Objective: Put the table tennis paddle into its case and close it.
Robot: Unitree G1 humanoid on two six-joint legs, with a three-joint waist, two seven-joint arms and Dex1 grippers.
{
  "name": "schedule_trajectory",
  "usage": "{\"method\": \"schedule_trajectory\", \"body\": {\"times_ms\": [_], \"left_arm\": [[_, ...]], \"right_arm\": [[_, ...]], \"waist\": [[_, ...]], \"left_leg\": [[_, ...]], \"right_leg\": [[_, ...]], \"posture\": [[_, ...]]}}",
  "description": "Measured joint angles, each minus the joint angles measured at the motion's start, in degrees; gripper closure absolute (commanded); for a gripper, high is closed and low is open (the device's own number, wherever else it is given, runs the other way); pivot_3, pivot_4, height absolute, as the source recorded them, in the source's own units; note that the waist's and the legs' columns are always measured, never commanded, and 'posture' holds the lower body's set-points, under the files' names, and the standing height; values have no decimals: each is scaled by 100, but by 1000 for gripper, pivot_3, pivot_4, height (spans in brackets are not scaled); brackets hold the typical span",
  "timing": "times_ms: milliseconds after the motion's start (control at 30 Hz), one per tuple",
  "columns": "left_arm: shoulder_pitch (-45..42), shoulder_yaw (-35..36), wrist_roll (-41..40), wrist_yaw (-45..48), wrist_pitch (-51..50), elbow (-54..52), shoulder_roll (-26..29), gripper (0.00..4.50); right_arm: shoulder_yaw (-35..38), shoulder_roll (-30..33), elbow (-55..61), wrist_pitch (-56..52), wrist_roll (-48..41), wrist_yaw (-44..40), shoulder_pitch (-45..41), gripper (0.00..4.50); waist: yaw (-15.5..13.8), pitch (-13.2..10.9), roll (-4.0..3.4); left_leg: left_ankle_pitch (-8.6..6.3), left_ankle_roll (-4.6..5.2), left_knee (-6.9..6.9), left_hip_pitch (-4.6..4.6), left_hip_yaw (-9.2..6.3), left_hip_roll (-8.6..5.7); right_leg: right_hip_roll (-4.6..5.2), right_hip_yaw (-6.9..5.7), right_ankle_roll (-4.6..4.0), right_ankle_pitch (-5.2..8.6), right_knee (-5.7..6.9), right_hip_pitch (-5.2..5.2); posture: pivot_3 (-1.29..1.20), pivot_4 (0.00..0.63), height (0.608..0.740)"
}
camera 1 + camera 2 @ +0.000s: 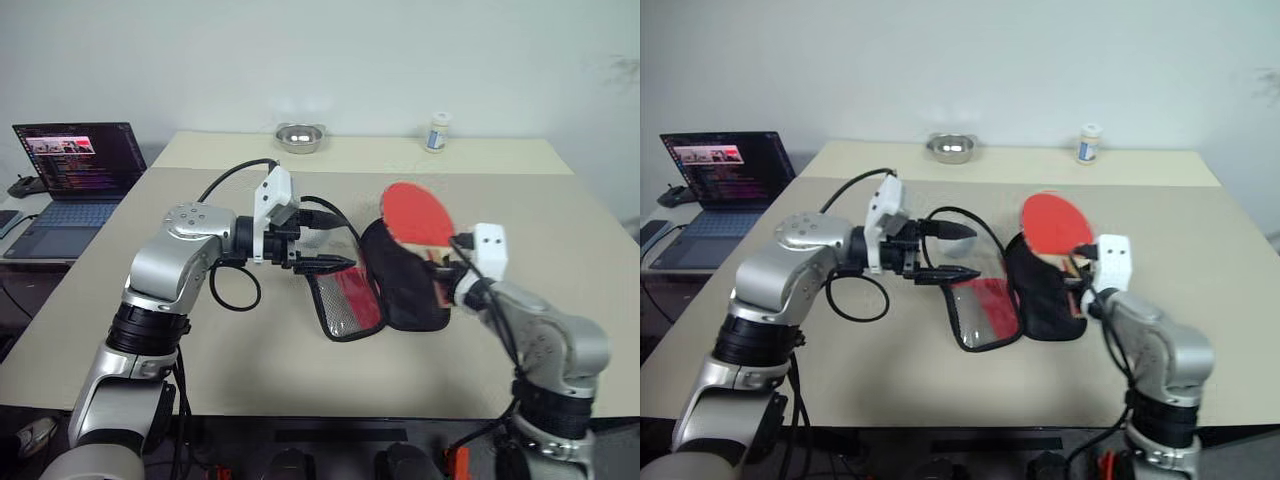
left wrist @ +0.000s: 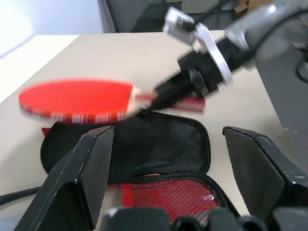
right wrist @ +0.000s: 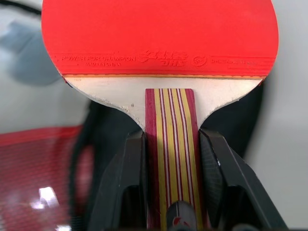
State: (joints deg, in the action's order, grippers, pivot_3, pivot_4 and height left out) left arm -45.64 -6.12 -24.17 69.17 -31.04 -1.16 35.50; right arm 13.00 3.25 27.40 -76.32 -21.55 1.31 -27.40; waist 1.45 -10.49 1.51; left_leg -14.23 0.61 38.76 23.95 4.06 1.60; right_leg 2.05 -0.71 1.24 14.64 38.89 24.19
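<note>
Your right gripper (image 3: 168,159) is clamped on the striped wooden handle of the table tennis paddle (image 1: 417,215), one black finger on each side of it. The paddle is raised off the table, its red face angled up toward 12 o'clock, directly above the case (image 1: 398,285). The case lies unzipped on the beige table (image 1: 250,370) at the centre of your forward view: the black shell sits under the paddle, and its flap with the red mesh lining (image 1: 347,305) is folded out toward 8 o'clock. Your left gripper (image 1: 335,240), at 9 o'clock from the case, holds nothing, its fingers spread wide, and points across toward the flap without touching it. At the far edge a small metal bowl (image 1: 299,137) stands at 12 o'clock, a small white bottle (image 1: 436,132) at 1 o'clock. An open laptop (image 1: 75,175) sits on a side surface at 10 o'clock.
</note>
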Motion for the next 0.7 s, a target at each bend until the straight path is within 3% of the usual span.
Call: {"method": "schedule_trajectory", "body": {"times_ms": [700], "left_arm": [[45, -80, 56, -452, 2, -124, -94, 559]], "right_arm": [[-488, 41, -1137, 1024, 696, 114, 188, 3407]], "waist": [[37, 0, 0]], "left_leg": [[-1, 2, -1, -1, -1, 8]], "right_leg": [[-10, 2, 10, 7, 2, 4]], "posture": [[0, 150, 740]]}}
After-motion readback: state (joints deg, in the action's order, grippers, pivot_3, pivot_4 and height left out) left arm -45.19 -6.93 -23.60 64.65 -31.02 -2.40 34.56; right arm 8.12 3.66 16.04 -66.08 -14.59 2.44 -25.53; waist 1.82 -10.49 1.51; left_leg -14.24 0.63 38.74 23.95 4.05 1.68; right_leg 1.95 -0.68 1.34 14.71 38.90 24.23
